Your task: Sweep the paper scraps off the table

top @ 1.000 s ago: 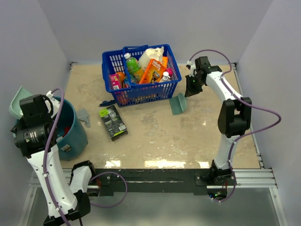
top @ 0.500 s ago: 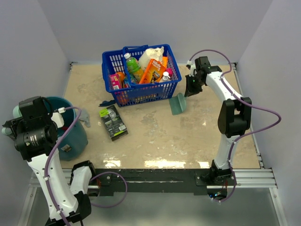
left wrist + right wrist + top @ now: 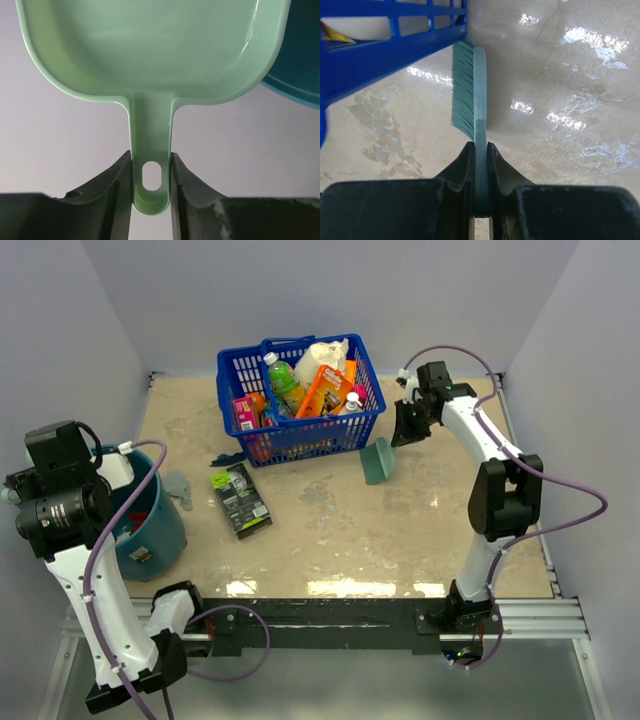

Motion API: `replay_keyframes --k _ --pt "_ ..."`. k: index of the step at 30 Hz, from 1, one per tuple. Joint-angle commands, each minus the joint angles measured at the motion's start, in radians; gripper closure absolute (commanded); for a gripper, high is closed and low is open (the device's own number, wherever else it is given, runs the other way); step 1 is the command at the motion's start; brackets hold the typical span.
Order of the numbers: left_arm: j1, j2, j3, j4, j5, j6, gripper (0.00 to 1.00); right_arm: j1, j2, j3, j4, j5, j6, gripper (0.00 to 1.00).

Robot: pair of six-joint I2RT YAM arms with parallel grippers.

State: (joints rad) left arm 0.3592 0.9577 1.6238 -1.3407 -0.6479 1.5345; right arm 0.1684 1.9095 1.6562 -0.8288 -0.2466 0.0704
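1. At the left edge, beside the teal bucket [image 3: 160,525], the left tool [image 3: 150,172] pinches the mint-green dustpan [image 3: 150,50] by its handle.
2. Far right, the right tool [image 3: 480,150] clamps the teal brush [image 3: 479,90], whose bristles are next to the blue basket [image 3: 300,430].
3. On the worktop [image 3: 400,540], a grey cloth lies between the bucket and the black-and-green packet [image 3: 241,500].
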Motion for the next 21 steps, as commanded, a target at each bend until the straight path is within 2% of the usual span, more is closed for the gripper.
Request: replay_keyframes --k 1,4,8,12,15,17,19,21 --pt "0.007 0.009 0.096 0.025 0.099 -0.118 1.00 0.006 -0.069 -0.041 -0.056 0.007 -0.060 1.00" --pt "0.007 0.059 0.166 0.025 0.152 -0.227 1.00 0.017 -0.124 -0.035 -0.087 -0.127 -0.139 1.00" --pt "0.007 0.070 0.157 0.026 0.286 -0.313 1.00 0.092 -0.199 -0.016 -0.105 -0.140 -0.191 1.00" --pt "0.007 0.092 0.174 0.025 0.366 -0.427 1.00 0.290 -0.305 -0.012 -0.093 -0.097 -0.335 1.00" --pt "0.007 0.134 0.258 0.026 0.453 -0.551 1.00 0.405 -0.339 0.005 0.005 -0.082 -0.368 1.00" --pt "0.007 0.176 0.359 0.028 0.548 -0.713 1.00 0.454 -0.337 0.026 0.133 -0.071 -0.371 1.00" --pt "0.007 0.187 0.410 0.058 0.597 -0.849 1.00 0.532 -0.308 0.045 0.259 -0.017 -0.374 1.00" --pt "0.006 0.181 0.415 0.113 0.643 -0.924 1.00 0.603 -0.273 0.086 0.319 0.044 -0.380 1.00"
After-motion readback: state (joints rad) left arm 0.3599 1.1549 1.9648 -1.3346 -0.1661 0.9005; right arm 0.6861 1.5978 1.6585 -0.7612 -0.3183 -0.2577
